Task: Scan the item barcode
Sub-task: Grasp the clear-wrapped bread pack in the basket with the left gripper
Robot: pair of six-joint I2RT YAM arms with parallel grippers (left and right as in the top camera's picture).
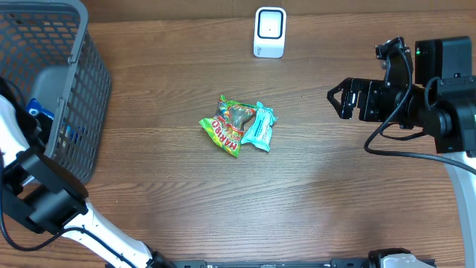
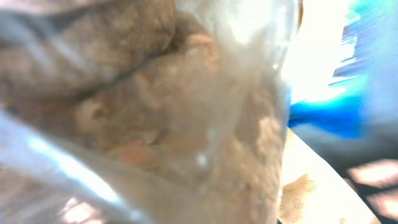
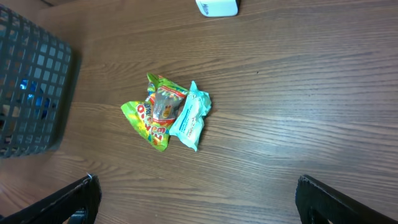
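- Start with your left gripper. Its fingers show in no view, so you cannot tell whether they are spread or pinching. The left arm (image 1: pixel 41 201) reaches into the basket (image 1: pixel 82 89) at the table's (image 1: pixel 335 193) left end.
- Your left wrist camera is pressed right up against a clear bag (image 2: pixel 155 112) of brown lumps, there in the basket. It fills the frame, so no label or barcode can be read and you can't tell which way its long axis runs.
- Beside it is blurred blue packaging (image 2: pixel 323 115). Its print is unreadable and you can't count the packs.
- Your right gripper (image 1: pixel 336 99) has its jaws spread wide and holds nothing. It hovers over the table's right side, pointing toward the middle.
- Mid-table lies a green sweets bag (image 1: pixel 225 128) with red "HARIBO" lettering you can read.
- Touching its right edge is a teal packet (image 1: pixel 259 126), and its print is too small to read.
- Both long axes run roughly from the far edge to the near edge. The teal one tilts a little, with its far end leaning right.
- The white scanner (image 1: pixel 269 31) stands at the far edge, well apart from both packets, and no writing is legible on it.
- The count is one scanner, one basket, two packets on the table and one clear bag.
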